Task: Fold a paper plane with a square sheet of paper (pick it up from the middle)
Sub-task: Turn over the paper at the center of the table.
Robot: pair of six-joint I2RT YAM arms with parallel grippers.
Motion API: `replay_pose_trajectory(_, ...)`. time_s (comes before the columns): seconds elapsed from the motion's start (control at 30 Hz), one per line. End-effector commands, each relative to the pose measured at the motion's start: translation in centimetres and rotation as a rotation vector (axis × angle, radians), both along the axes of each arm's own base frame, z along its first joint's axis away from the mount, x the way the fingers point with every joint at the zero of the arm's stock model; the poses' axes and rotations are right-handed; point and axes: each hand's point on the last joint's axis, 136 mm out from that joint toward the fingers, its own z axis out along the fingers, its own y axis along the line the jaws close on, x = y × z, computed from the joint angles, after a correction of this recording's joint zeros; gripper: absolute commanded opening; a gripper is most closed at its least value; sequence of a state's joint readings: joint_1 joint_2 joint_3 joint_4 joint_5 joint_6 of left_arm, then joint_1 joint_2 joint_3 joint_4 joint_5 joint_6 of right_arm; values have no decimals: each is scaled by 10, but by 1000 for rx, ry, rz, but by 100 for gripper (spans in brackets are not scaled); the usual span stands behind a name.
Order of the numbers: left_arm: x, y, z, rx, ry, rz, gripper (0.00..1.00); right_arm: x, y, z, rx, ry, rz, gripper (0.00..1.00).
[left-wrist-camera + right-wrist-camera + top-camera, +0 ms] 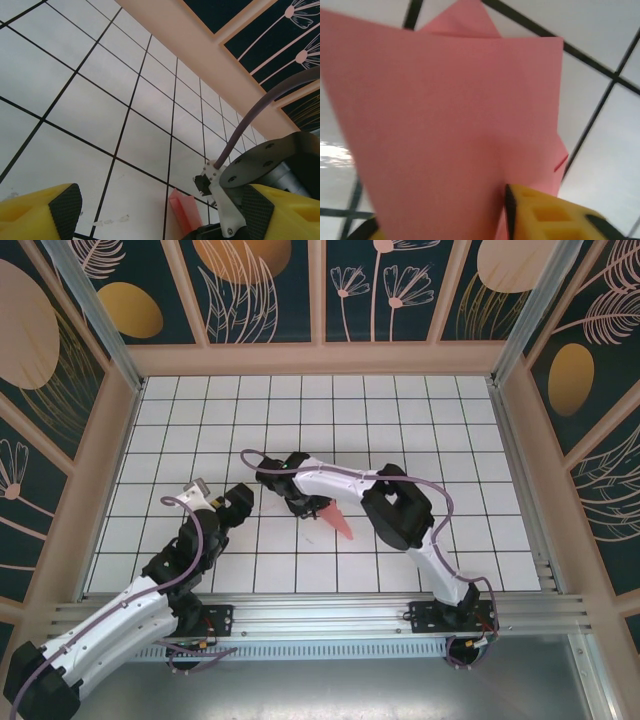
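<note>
While the paper plane (341, 524) sits at frame centre by the right end effector (316, 508), whose grip I cannot tell, the left end effector (245, 498), jaws apart, hangs just left. White gridded surface (400, 410) stretches open across the upper frame to peach walls (320, 358) and floral panels (260, 290).

The paper plane (341, 522) is disappearing at its upper end under my right gripper (312, 508), and from above the jaws are looking too small to judge. In my right wrist view the paper is blurring close to the lens, running off the left and bottom edges and covering most of one yellow finger (555, 217). In my left wrist view the bottom edge is cutting off the plane's lower part, and my left fingers (35, 215) either side of it.
</note>
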State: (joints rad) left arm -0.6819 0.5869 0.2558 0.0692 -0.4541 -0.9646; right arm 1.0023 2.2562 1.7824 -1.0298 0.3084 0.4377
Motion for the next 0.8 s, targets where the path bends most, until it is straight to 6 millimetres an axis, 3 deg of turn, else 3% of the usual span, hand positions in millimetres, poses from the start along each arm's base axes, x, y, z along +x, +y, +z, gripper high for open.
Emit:
replay_pose_trajectory(0.0, -3, 1, -8, 43, 23, -11, 85, -7, 24, 27, 186, 23, 2, 43)
replay_pose_trajectory(0.13, -4, -10, -17, 34, 46, -72, 86, -23, 39, 58, 411, 63, 49, 56)
replay_pose_trajectory(0.23, -6, -21, -26, 40, 79, -129, 85, -33, 46, 83, 577, 83, 82, 58)
replay_pose_trajectory(0.4, -8, -45, -40, 23, 135, -242, 82, -36, 30, 104, 782, 107, 66, 59)
replay_pose_trajectory(0.47, -9, -56, -45, 12, 159, -289, 79, -34, 17, 102, 838, 117, 33, 55)
replay_pose_trajectory(0.6, -10, -79, -55, -8, 215, -384, 70, -40, 0, 97, 944, 165, 21, 27)
replay_pose_trajectory(0.7, -9, -96, -64, -32, 258, -449, 65, -45, -8, 85, 971, 207, 19, 17)
replay_pose_trajectory(0.77, -10, -107, -70, -44, 289, -488, 63, -45, -12, 76, 968, 217, 13, 16)
